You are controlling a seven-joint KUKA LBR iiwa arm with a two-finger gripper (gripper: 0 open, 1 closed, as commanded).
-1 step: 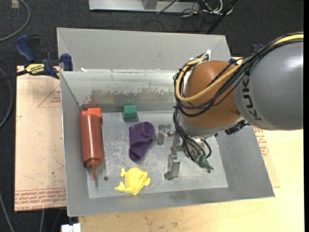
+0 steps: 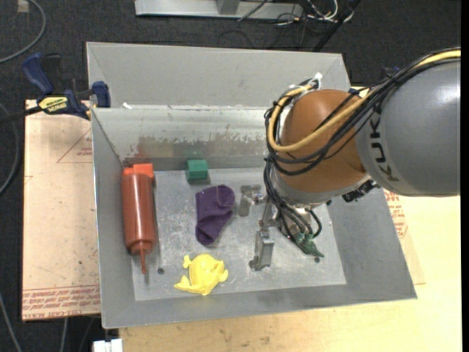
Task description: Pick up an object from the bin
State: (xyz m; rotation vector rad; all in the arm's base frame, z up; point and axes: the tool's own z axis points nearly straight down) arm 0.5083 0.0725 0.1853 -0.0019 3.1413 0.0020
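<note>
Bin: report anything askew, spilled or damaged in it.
Nothing stands out. The orange syringe lies flat by the left wall, the green block near the back wall, the crumpled purple piece mid-floor, the yellow toy in front; none visibly broken.

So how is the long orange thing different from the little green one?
The orange syringe is long and tube-shaped; the green block is short and boxy. The syringe is far bigger than the block. The syringe lies by the bin's left wall, the block near its back wall. Both rest on the bin's floor.
</note>
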